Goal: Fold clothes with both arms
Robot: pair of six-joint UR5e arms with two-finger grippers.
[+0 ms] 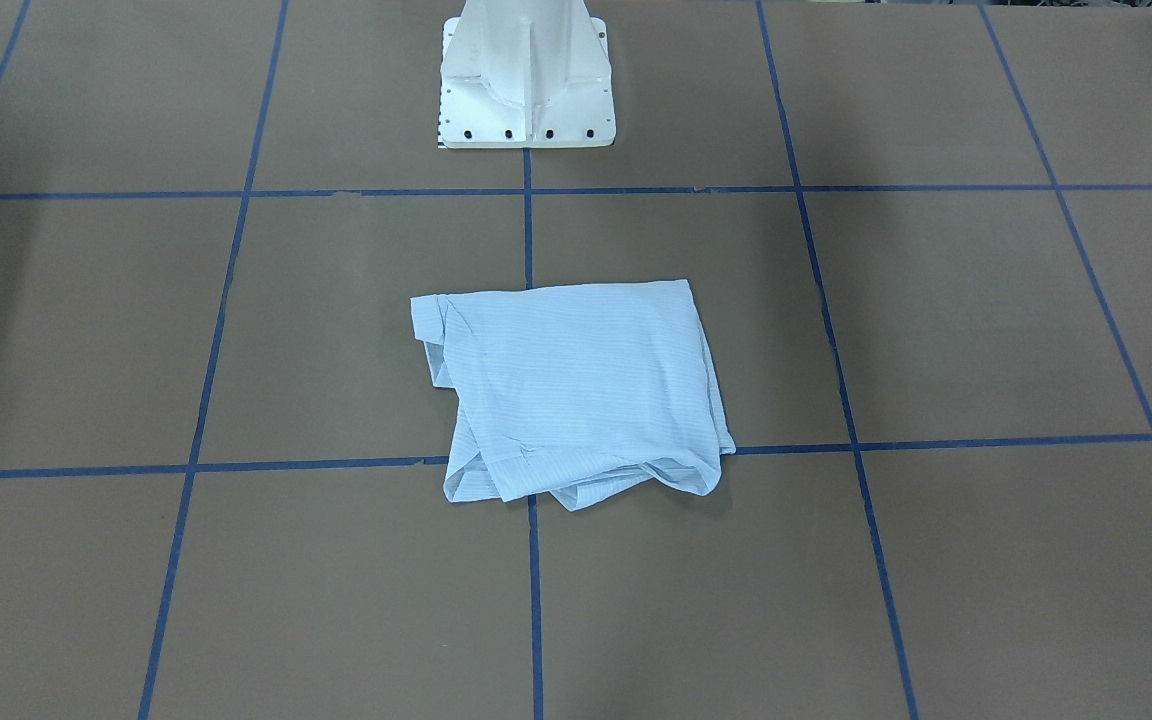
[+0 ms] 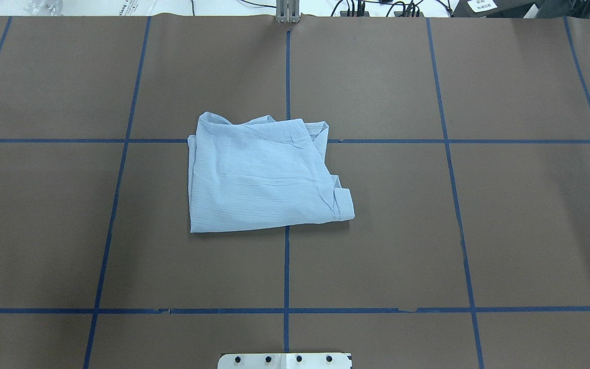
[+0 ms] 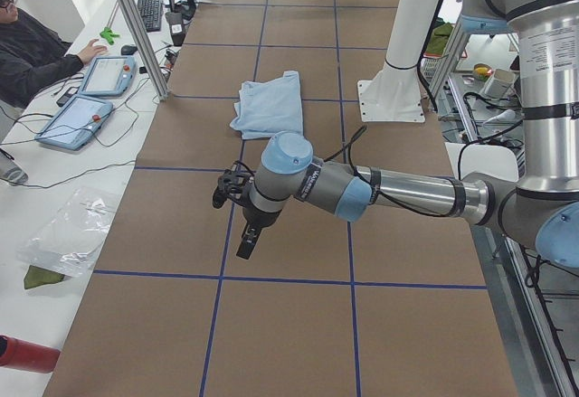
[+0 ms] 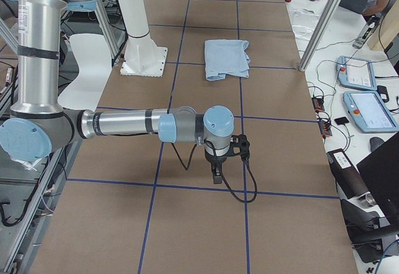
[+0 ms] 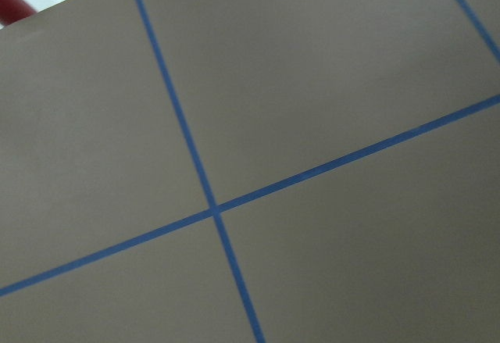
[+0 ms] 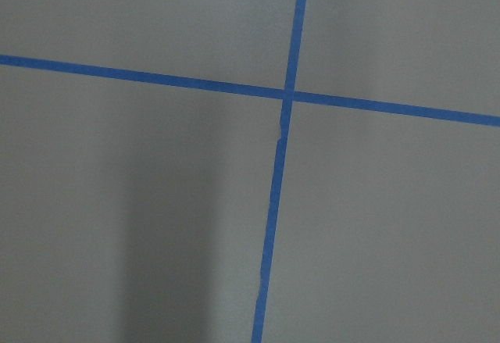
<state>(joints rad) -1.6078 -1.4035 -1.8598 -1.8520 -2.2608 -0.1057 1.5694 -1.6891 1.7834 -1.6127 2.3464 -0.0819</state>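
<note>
The clothes, one light blue striped shirt (image 1: 576, 390), lie folded into a rough rectangle at the middle of the brown table (image 2: 377, 246), with rumpled layers along the far edge. The shirt (image 2: 264, 177) also shows in both side views (image 3: 271, 103) (image 4: 226, 58). Both arms hang far from it, at opposite ends of the table. My left gripper (image 3: 246, 243) points down over the paper, and so does my right gripper (image 4: 216, 174). I cannot tell whether either is open or shut. The wrist views show paper and blue tape lines, and the left one also a red object and a white surface at its top left corner.
The white pedestal base (image 1: 526, 90) stands behind the shirt. Along the operators' side run aluminium posts (image 3: 136, 26), teach pendants (image 3: 77, 117) and cables. A person (image 3: 27, 44) sits there. A red object (image 3: 23, 356) lies by the table's left end.
</note>
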